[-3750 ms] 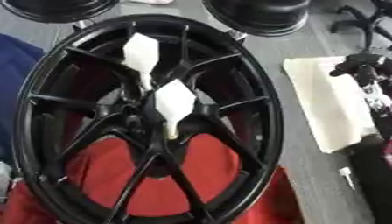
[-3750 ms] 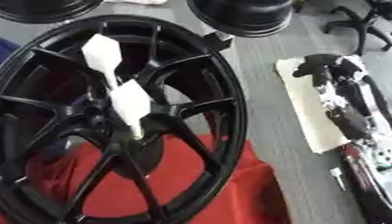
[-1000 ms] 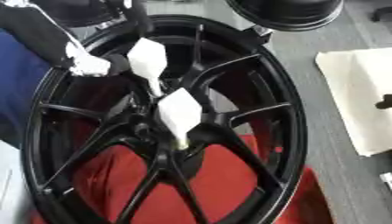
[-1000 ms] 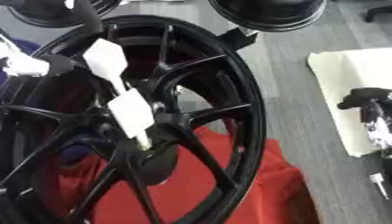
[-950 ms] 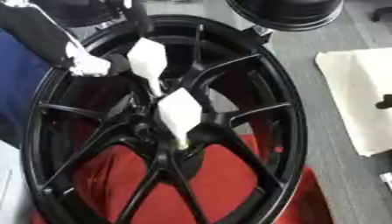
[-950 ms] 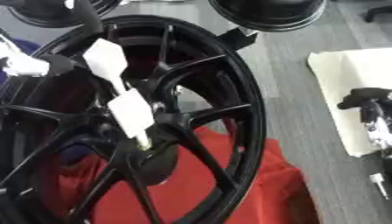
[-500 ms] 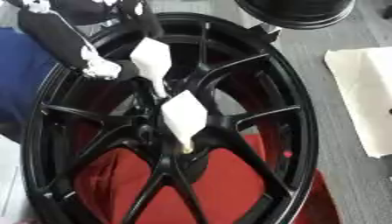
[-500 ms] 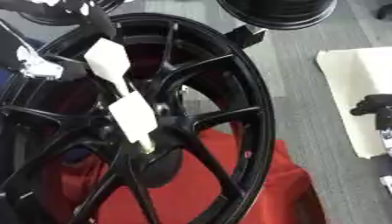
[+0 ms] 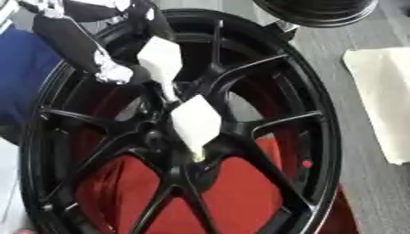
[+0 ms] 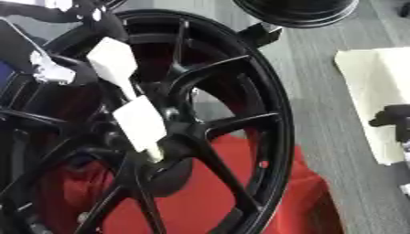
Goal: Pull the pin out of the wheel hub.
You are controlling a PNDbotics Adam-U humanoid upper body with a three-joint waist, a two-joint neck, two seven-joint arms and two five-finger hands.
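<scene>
Beneath wheel hub (image 9: 184, 151): red cloth (image 9: 240, 192); left hand (image 9: 108, 71) at spokes, grip unclear; white pin (image 9: 195, 123) seated.

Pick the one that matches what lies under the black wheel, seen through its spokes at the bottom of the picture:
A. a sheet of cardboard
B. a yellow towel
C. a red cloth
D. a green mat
C: through the spokes of the wheel, a red cloth shows beneath its lower half, reaching out past the rim on the grey floor in the right eye view.
</scene>
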